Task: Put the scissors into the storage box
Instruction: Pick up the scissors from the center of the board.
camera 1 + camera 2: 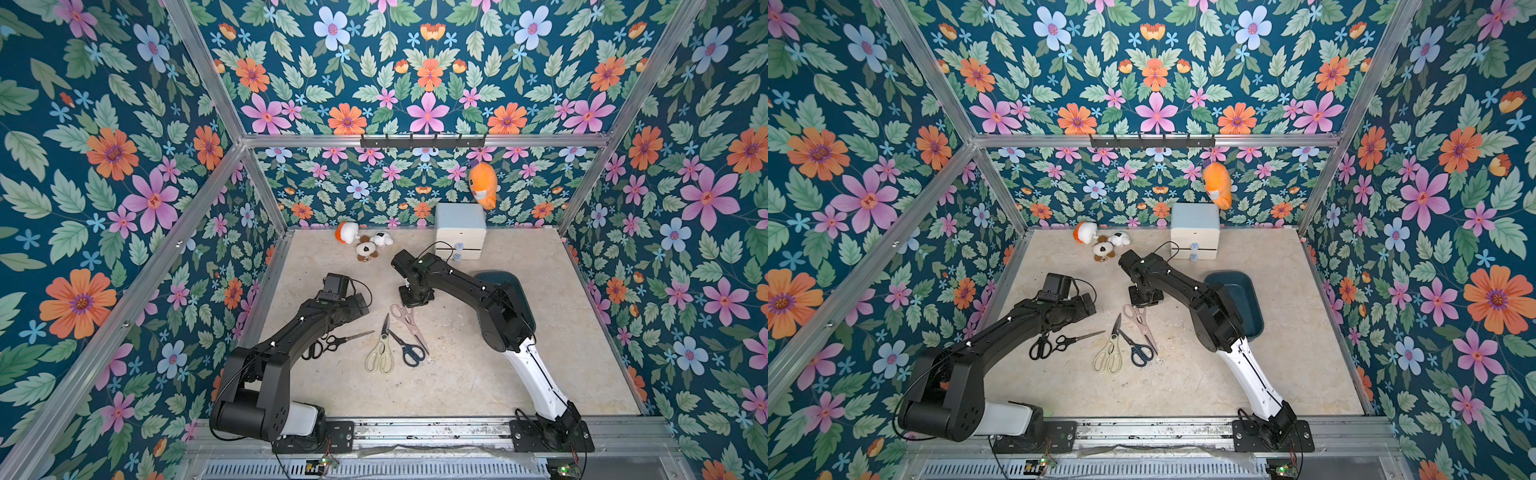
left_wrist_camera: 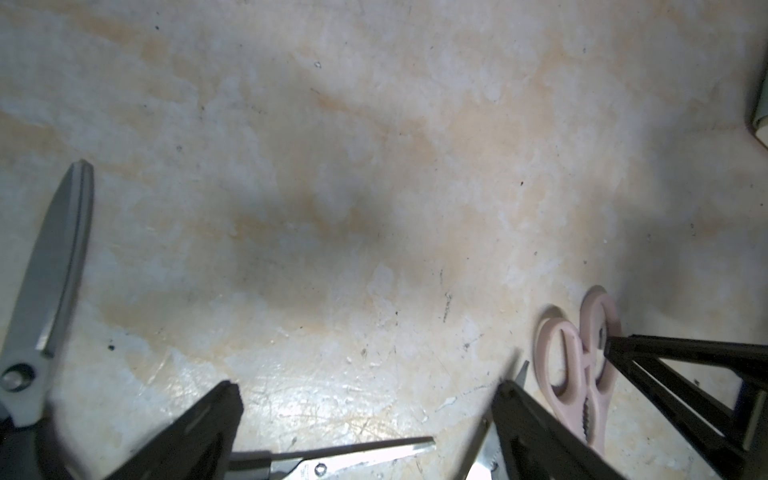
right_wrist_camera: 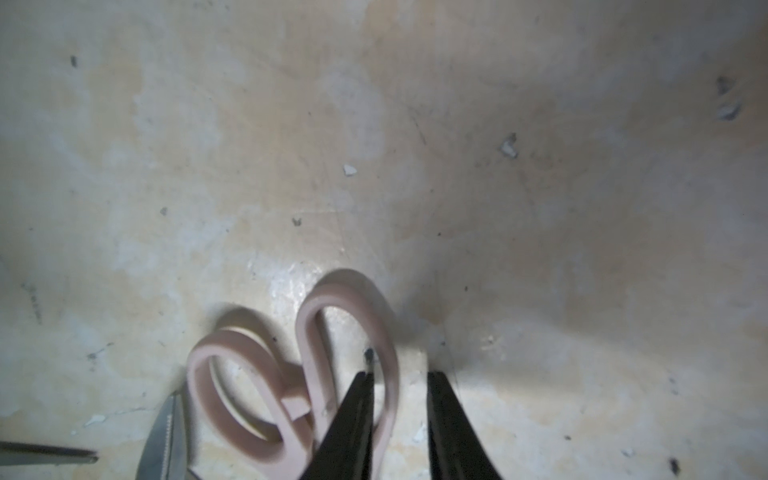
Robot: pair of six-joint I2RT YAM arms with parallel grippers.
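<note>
Pinkish-grey scissors (image 1: 409,322) (image 1: 1140,322) lie mid-table, handles toward the back. My right gripper (image 3: 401,374) (image 1: 415,296) points down at those handles. One finger is inside a handle loop (image 3: 380,332), the other outside it, and a narrow gap still shows. Cream kitchen scissors (image 1: 380,353) and a dark-blue pair (image 1: 406,348) lie crossed just in front. Two black-handled pairs (image 1: 332,343) (image 1: 1059,343) lie beside my left arm. My left gripper (image 2: 368,388) (image 1: 359,305) hangs wide open over bare table, with a black pair's blade (image 2: 353,453) below it. The dark teal storage box (image 1: 1241,291) sits to the right, partly hidden by my right arm.
A white two-drawer cabinet (image 1: 460,232) stands at the back, with small plush toys (image 1: 365,243) to its left. An orange plush (image 1: 483,185) hangs from a hook rail (image 1: 422,141) above. Floral walls and aluminium posts close in the marble-look table (image 1: 478,374).
</note>
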